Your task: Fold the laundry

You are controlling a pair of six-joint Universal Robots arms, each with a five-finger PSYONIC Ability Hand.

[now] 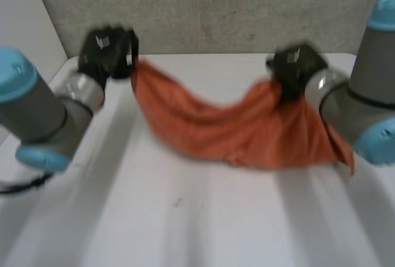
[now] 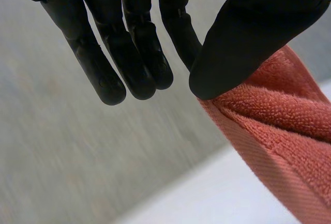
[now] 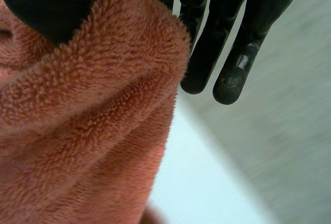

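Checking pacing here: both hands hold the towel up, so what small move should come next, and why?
Probably draw the hands slightly apart. The left hand pinches one end of the towel, the right hand grips the other, yet the edge between them sags deeply and its bottom hangs above the table. Taking up slack should flatten it for folding.

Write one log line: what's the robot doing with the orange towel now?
left hand: pinching orange towel edge | right hand: pinching orange towel edge | orange towel: sagging between them above table
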